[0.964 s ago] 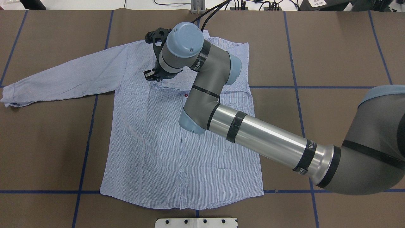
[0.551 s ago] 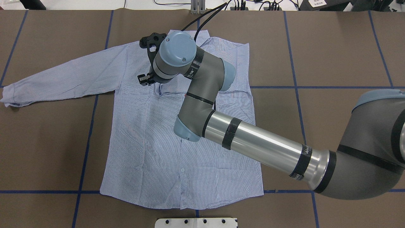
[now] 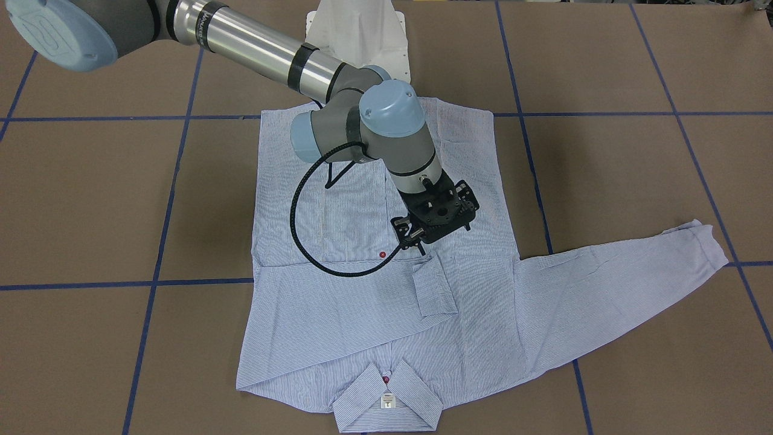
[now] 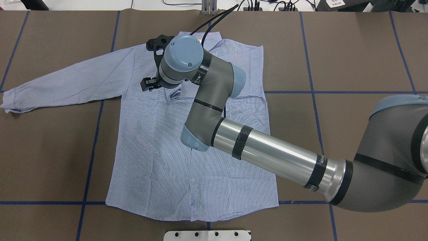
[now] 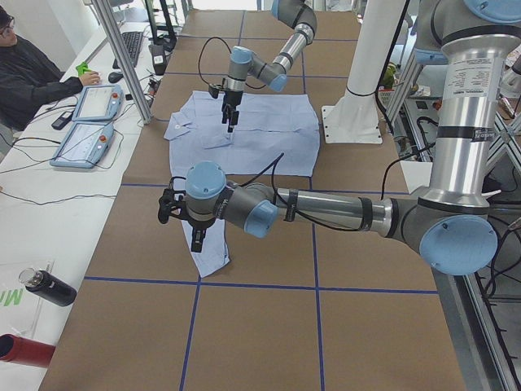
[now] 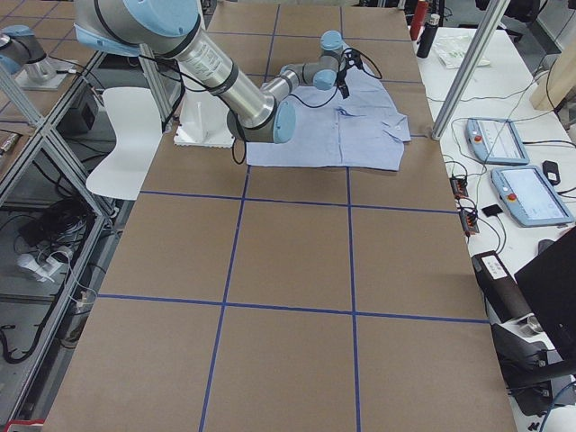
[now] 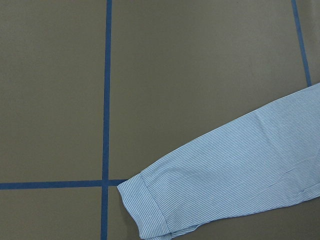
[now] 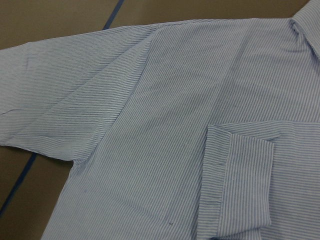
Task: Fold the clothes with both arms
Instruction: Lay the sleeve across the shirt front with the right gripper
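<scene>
The brown paper-covered table [image 4: 351,50] bears the light blue-and-white striped shirt [image 4: 160,160], lying flat, one sleeve folded across its chest; the right gripper [image 3: 412,237] hovers near that cuff; the left gripper [image 5: 195,238] hangs over the outstretched cuff; whether either is spread or pressed together cannot be told.

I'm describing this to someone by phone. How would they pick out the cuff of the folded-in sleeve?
On the brown table lies a striped shirt. One sleeve is folded across its chest; that cuff rests on the shirt's middle. The other cuff lies out on bare table.
</scene>
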